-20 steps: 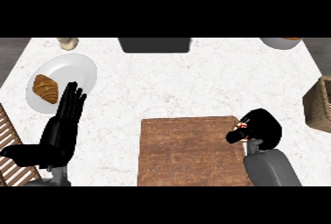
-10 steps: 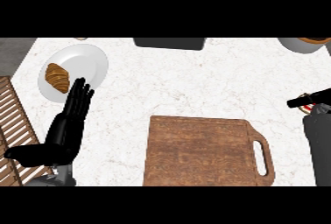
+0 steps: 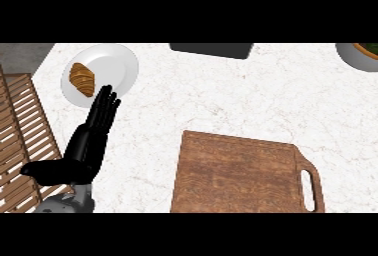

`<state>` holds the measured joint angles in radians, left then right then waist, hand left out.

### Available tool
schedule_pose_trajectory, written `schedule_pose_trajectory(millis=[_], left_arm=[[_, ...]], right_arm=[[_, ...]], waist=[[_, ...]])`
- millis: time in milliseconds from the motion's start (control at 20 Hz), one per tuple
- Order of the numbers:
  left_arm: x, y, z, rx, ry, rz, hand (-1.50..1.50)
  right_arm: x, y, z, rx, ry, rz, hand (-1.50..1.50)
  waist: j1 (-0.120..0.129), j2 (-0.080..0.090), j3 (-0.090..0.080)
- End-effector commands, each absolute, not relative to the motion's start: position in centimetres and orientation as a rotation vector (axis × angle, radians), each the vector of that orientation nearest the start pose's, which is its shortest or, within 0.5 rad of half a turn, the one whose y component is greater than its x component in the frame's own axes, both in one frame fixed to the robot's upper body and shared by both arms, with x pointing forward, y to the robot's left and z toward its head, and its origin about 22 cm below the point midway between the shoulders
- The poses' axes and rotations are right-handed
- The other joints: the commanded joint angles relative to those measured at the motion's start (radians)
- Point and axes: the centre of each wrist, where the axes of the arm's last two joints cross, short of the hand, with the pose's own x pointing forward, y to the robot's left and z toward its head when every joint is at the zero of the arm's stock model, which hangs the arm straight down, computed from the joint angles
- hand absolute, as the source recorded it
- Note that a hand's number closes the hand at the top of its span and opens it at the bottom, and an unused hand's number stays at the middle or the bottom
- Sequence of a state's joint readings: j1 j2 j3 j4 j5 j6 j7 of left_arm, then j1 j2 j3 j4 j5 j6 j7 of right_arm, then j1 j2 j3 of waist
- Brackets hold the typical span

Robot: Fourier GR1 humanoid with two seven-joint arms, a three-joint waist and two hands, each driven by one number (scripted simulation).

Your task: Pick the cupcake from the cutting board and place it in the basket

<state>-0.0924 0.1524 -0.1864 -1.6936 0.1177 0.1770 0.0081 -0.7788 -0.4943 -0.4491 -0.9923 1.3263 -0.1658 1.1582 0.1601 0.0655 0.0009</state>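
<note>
Left hand (image 3: 81, 152) rests open, fingers straight, tips at the plate (image 3: 122, 62) with croissant (image 3: 82, 79). Cutting board (image 3: 240, 175) bare; cupcake and right hand out of view.

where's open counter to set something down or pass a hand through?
Widest bare marble runs between the plate with the croissant and the grey bowl, above the cutting board. The board's top is bare too. Crowded at left: the left hand lies open by the plate, beside the wooden slats.
</note>
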Motion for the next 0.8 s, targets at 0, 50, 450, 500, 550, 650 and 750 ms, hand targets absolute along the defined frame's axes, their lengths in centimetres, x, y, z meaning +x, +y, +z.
schedule_pose_trajectory(millis=[0,50,450,500,550,650,750], left_arm=[[25.5,20.0,5.0,-0.051,-1.741,-0.078,0.0],[25.7,19.8,5.4,-0.052,-1.745,-0.081,0.0],[26.1,18.8,5.2,-0.056,-1.74,-0.082,0.0],[26.4,19.2,5.3,-0.051,-1.735,-0.08,0.0],[26.4,19.9,5.3,-0.041,-1.735,-0.066,0.0],[26.3,19.5,5.6,-0.033,-1.746,-0.056,0.0],[26.4,19.9,5.2,-0.032,-1.739,-0.056,0.0]], right_arm=[[40.0,-38.2,23.6,-1.713,-0.479,-0.606,1.5],[40.4,-37.7,24.7,-1.725,-0.489,-0.625,1.5],[41.9,-36.6,28.5,-1.755,-0.471,-0.755,1.5],[42.1,-36.6,28.6,-1.758,-0.442,-0.757,1.5],[42.1,-36.9,28.6,-1.778,-0.403,-0.758,1.5],[42.4,-37.1,28.0,-1.787,-0.339,-0.757,1.5],[42.5,-37.3,27.8,-1.799,-0.275,-0.735,1.5]], waist=[[0.015,-0.003,-0.002],[0.023,-0.004,-0.002],[0.019,-0.003,-0.001],[0.009,-0.005,-0.002],[0.005,-0.01,-0.003],[-0.001,-0.014,-0.002],[-0.015,-0.013,-0.003]])
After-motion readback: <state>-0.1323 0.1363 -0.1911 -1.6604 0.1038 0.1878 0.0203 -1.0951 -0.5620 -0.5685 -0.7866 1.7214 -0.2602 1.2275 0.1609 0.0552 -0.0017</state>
